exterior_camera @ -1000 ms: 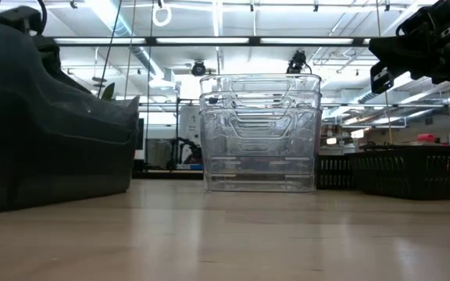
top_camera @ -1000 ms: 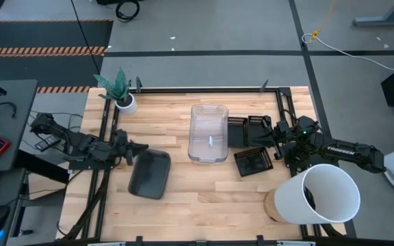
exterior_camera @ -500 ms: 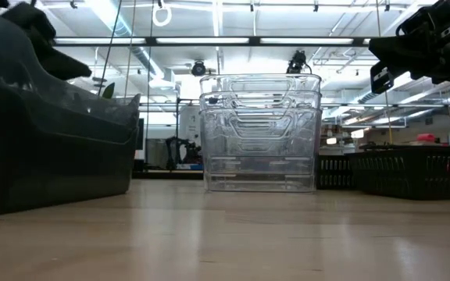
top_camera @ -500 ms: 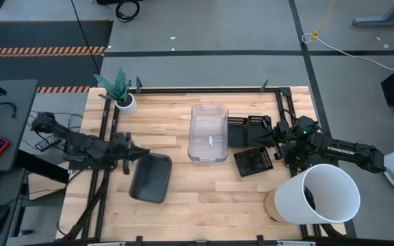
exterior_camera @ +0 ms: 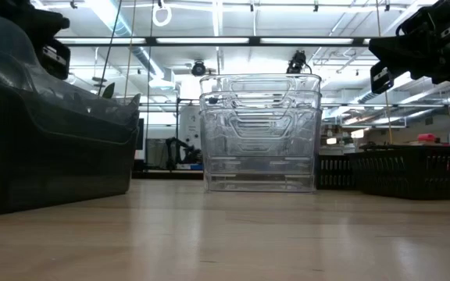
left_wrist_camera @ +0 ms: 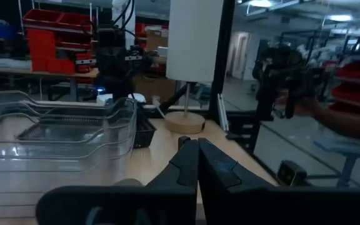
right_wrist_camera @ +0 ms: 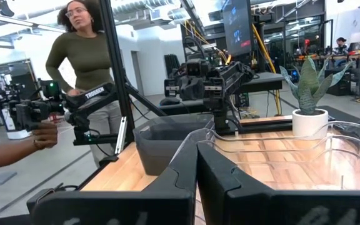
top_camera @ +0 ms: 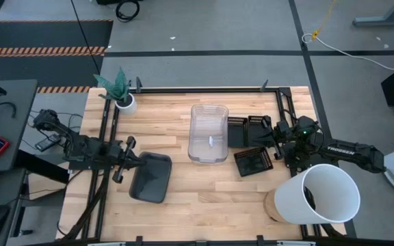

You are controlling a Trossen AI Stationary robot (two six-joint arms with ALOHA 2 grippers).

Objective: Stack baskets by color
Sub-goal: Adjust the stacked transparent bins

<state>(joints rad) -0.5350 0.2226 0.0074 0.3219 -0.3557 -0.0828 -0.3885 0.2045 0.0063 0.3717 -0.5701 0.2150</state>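
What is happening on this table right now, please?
A two-arm robot is sorting baskets by color. The left tool, shut and empty, sits at the left edge of the dark grey basket, near the table's left side. The clear baskets stand nested mid-table. The right tool, also shut, waits above the black slotted baskets, which lie unstacked beside the clear pile. A white lamp stands at the front right.
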